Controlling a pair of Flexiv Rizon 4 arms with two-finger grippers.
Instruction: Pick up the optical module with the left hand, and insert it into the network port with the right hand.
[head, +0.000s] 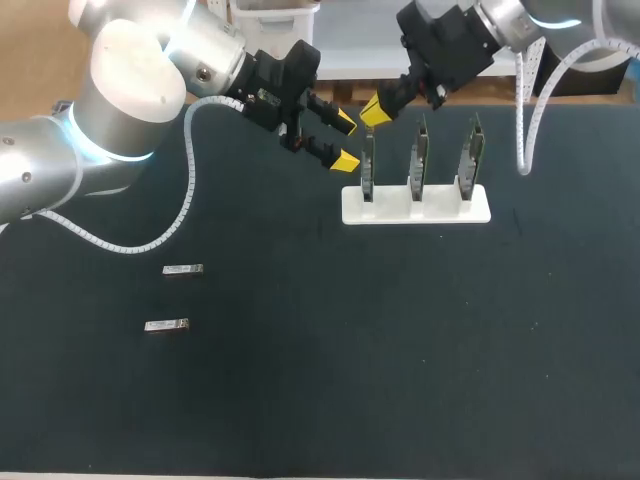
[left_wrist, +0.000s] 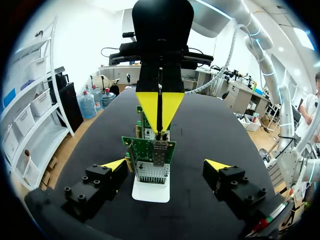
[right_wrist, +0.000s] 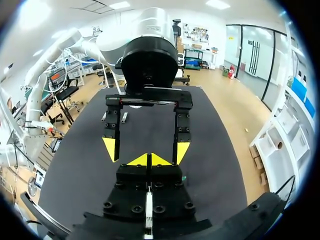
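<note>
One optical module (head: 183, 269) lies flat on the black table (head: 400, 350), over toward its left edge. A second optical module (head: 166, 325) lies near it, a little closer to the robot's edge. The two do not touch, and both are well away from either arm. Toward the far edge, about the middle, a white stand (head: 415, 212) holds three green cards (head: 421, 150) upright in a row. The card at the left end carries the network port (left_wrist: 160, 151), a small metal cage on the edge facing the left arm. The left gripper (head: 346, 141) hangs just beside that end of the stand with its jaws wide open and nothing in them. From its wrist, the end card stands ahead between the two yellow tips, touching neither. The right gripper (head: 376, 110) hovers over the top of the same card, jaws pressed together so the yellow tips meet. Whether anything thin is pinched between them I cannot tell.
</note>
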